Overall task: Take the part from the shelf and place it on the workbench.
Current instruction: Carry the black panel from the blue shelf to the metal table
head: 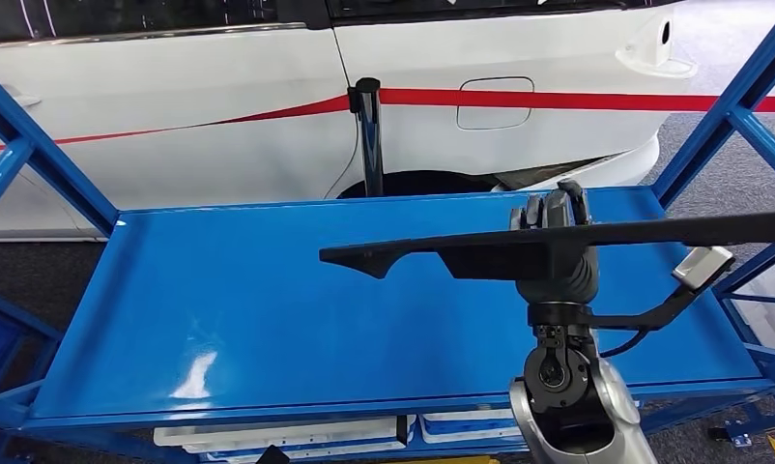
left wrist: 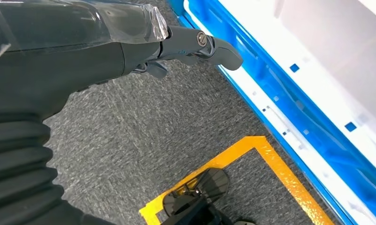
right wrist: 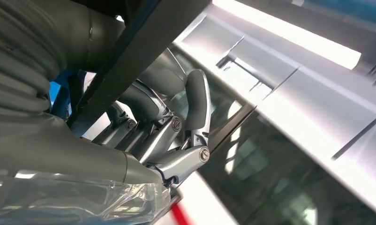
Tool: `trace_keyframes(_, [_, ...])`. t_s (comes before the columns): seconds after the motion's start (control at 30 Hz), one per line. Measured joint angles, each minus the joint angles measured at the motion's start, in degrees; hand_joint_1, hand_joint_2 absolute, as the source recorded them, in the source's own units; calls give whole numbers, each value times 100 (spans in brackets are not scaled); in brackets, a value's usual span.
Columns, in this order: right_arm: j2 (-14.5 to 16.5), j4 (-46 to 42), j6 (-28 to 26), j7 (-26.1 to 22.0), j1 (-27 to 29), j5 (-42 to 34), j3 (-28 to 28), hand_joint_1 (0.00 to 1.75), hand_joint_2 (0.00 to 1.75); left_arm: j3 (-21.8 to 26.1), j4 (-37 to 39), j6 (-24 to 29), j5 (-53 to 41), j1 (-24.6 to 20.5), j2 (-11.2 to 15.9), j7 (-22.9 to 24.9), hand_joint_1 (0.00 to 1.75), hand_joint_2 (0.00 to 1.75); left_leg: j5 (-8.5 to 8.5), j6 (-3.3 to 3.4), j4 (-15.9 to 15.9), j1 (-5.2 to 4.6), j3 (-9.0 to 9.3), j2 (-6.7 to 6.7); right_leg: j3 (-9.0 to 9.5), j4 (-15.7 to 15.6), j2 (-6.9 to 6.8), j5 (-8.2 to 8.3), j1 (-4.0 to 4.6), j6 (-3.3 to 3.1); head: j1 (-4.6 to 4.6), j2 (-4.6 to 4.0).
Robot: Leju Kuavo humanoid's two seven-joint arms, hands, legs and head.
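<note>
Head view: the long, flat black plastic part (head: pixel 519 253) is held level above the glossy blue metal workbench (head: pixel 219 309) by the right hand (head: pixel 556 246), fingers closed around it; left hand (left wrist: pixel 195 47) fingers are seen extended, nothing held.

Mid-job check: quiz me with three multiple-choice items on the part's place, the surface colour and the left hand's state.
1. Where is the long black part?
A. lying on the floor
B. held by the right hand above the blue surface
C. leaning on the car

2. What colour is that surface?
A. blue
B. yellow
C. grey

3. What is the left hand doing?
A. gripping the part
B. pressing the surface
C. holding nothing, over grey carpet

Answers: B, the head view shows the right hand's fingers wrapped around the part; A, the surface is glossy blue; C, the left wrist view shows nothing in the hand.
</note>
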Motion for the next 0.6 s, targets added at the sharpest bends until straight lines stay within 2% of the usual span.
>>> trace_keyframes(0.33, [-65, -909, 190, -75, 19, 48, -9, 175, 175, 7, 0, -14, 51, 47, 2, 0, 0, 175, 0, 0, 0, 0, 0, 1, -1, 0, 0, -1, 0, 0, 0, -1])
trace_keyframes(0.6, [-136, -1290, 348, -133, 154, -47, -32, 175, 175, 9, 0, -13, 50, 54, 2, -18, 0, 175, 0, 0, 0, 0, 1, 1, -1, 0, 0, -1, 0, 0, 0, 1])
